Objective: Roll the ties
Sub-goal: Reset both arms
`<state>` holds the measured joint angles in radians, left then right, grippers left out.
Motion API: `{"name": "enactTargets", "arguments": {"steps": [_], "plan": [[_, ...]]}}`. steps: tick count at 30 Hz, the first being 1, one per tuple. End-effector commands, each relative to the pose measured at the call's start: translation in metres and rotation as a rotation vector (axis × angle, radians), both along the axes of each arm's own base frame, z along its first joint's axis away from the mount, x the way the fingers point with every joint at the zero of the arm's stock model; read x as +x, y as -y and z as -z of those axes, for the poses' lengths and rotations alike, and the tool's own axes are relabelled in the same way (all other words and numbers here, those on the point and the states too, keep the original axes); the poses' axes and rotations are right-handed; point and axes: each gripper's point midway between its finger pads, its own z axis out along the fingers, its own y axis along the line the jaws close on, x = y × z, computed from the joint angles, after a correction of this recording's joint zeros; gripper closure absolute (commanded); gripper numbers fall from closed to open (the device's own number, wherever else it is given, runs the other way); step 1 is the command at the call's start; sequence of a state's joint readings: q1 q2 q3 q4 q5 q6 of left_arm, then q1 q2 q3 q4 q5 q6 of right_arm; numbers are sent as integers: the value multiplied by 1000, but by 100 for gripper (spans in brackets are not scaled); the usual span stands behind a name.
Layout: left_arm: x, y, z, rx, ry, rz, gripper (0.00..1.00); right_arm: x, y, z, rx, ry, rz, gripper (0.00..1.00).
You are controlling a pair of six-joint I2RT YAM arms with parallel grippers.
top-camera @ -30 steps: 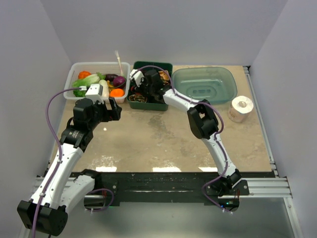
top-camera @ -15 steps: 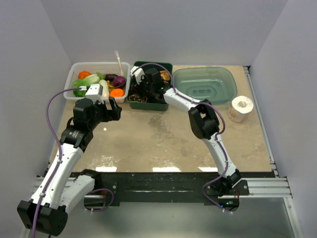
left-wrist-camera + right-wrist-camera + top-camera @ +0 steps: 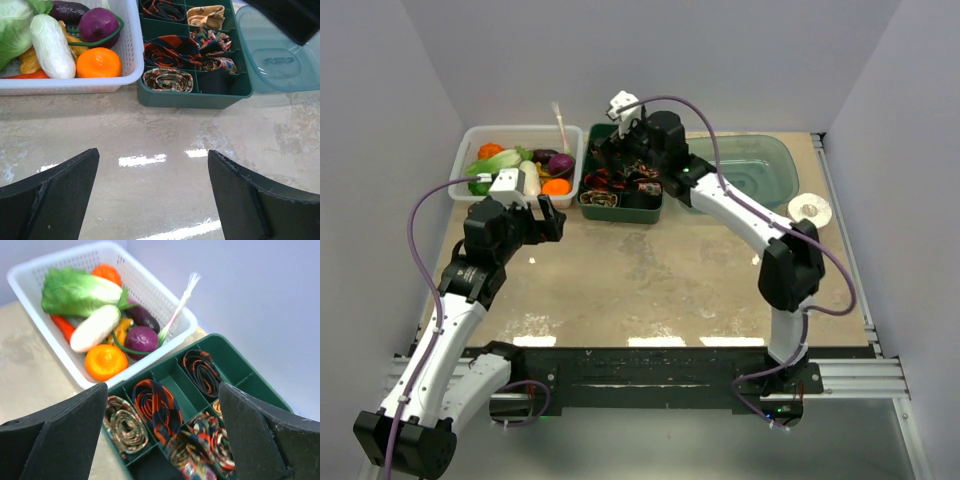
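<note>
The left gripper [image 3: 155, 200] hovers over bare table with its jaws spread wide and empty. One white basket [image 3: 75, 85] of vegetables sits at its 11 o'clock. One green tray [image 3: 192, 99] sits at its 12 o'clock, well apart. In the tray's compartments I count at least five coiled ties. Among them, the striped tie [image 3: 170, 50] is a loose coil with its long axis running 9 to 3; its point cannot be made out. The brown coil [image 3: 167, 80] lies just nearer. The right gripper [image 3: 162, 440], jaws also spread, hangs above the tray, with the striped tie below and between them, untouched. At 3 o'clock of the tray are one teal basin [image 3: 760, 170] and one paper roll [image 3: 810, 210].

ties [image 3: 210, 440] cropped below, basket [image 3: 75, 85] cropped left
</note>
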<state>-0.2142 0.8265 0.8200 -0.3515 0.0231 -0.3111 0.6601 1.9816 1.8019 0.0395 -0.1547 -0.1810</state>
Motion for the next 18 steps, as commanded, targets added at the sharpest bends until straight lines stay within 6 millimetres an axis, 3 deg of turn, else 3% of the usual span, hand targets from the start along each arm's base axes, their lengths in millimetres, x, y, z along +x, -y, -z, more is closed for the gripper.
{"name": "enactTargets", "arguments": {"steps": [1, 3, 4, 5, 7, 8, 10, 11, 18], "plan": [[5, 9, -20, -43, 80, 44, 5, -27, 32, -62, 156, 77, 83, 1], [6, 15, -27, -71, 93, 67, 5, -38, 48, -76, 201, 88, 121, 1], [7, 17, -32, -84, 110, 74, 5, -40, 58, -63, 204, 74, 159, 1], [7, 20, -36, -104, 117, 79, 5, -53, 72, -88, 245, 114, 177, 1], [8, 23, -43, -127, 140, 91, 5, -63, 89, -83, 267, 115, 222, 1], [8, 24, -47, -141, 149, 91, 5, -71, 104, -99, 299, 145, 259, 1], [9, 27, -53, -156, 170, 102, 5, -81, 117, -95, 313, 148, 283, 1], [9, 27, -55, -166, 174, 102, 5, -88, 126, -106, 332, 167, 300, 1], [11, 30, -57, -205, 182, 98, 5, -99, 148, -107, 320, 182, 353, 1]]}}
